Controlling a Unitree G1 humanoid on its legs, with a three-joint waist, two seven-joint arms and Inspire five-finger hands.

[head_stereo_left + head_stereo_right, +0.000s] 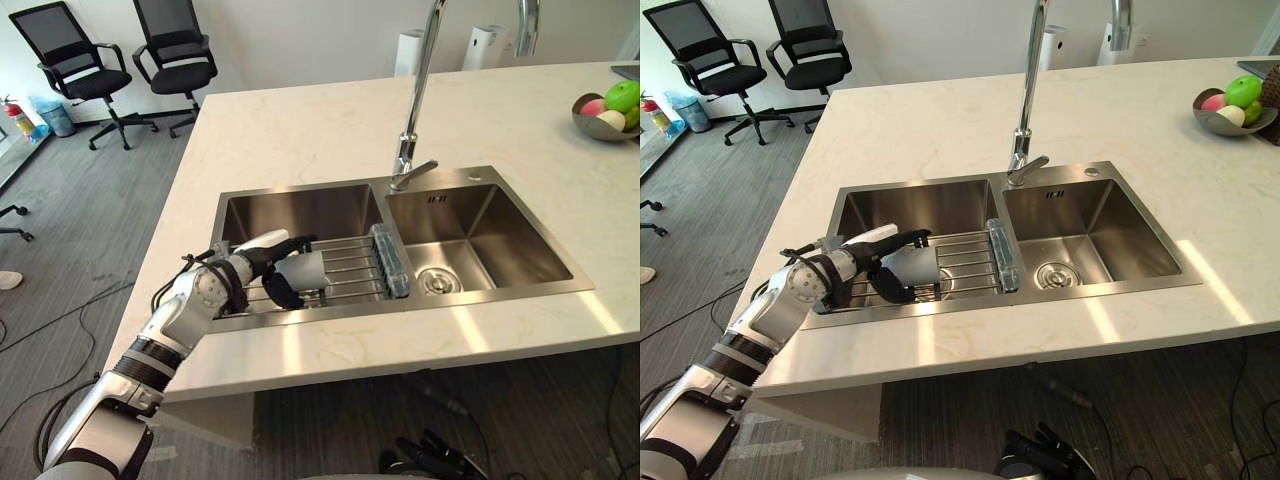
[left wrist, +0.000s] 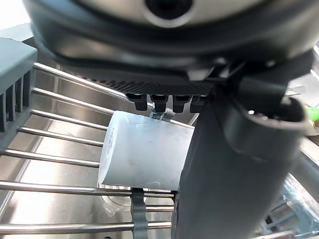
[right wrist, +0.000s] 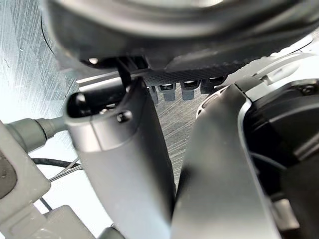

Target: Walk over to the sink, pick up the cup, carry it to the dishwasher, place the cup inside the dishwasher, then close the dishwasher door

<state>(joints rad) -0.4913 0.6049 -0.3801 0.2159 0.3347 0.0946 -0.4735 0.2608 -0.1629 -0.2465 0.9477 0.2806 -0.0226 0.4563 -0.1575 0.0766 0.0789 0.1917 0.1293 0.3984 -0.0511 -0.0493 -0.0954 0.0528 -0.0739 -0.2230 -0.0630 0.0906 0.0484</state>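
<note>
A white cup (image 1: pixel 308 270) lies on its side on a wire rack (image 1: pixel 352 262) across the left basin of a steel sink (image 1: pixel 300 212). My left hand (image 1: pixel 246 266) reaches into that basin from the near left. Its dark thumb lies at the near side of the cup and its dark fingers (image 1: pixel 892 287) reach over the cup's far side. In the left wrist view the cup (image 2: pixel 144 154) rests on the rack bars, with the thumb (image 2: pixel 234 164) against its side. My right hand (image 3: pixel 199 55) hangs low over grey carpet, fingers relaxed.
A tall chrome tap (image 1: pixel 415 110) stands behind the divider between the two basins; the right basin (image 1: pixel 480 235) has a round drain. A bowl of fruit (image 1: pixel 605 115) sits at the counter's far right. Two black office chairs (image 1: pixel 80 60) stand on the carpet beyond.
</note>
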